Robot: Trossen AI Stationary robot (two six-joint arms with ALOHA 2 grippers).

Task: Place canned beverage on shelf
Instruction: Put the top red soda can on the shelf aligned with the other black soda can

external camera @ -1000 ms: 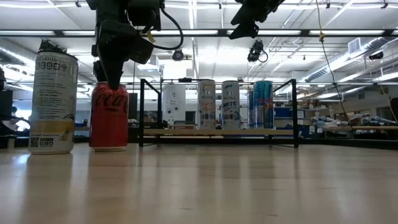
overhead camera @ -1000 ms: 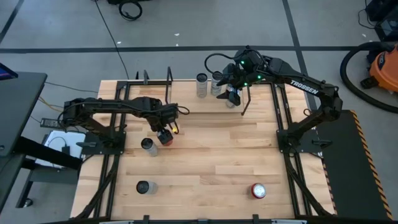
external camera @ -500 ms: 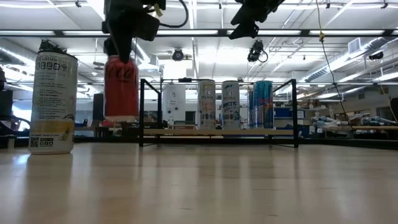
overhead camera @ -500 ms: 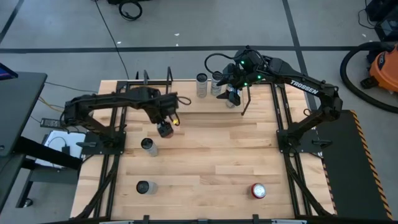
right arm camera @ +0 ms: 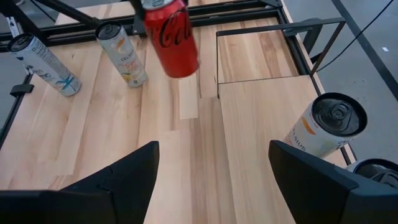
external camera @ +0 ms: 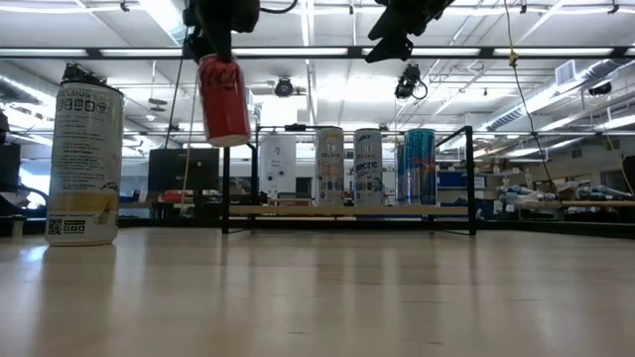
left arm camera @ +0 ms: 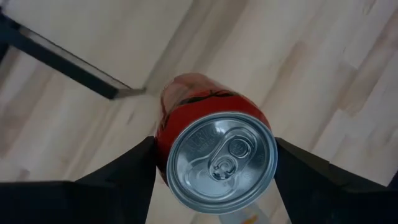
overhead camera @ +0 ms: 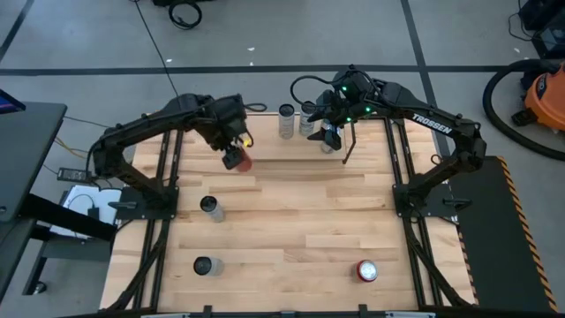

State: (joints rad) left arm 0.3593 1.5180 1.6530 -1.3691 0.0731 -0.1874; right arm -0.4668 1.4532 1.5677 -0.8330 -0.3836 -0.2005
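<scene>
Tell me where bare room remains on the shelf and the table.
On the shelf, the stretch between its left end frame and the nearest can is bare. The table's middle is bare, bordered by two cans on the left and a red can on the right. Crowded: the shelf's right part, under the right gripper.

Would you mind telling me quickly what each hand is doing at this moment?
Left hand: closed on the red cola can, held in the air near the shelf.
Right hand: open, empty, above the shelf.

Red can (external camera: 224, 99) tilted, airborne beside shelf (external camera: 347, 210)
</scene>
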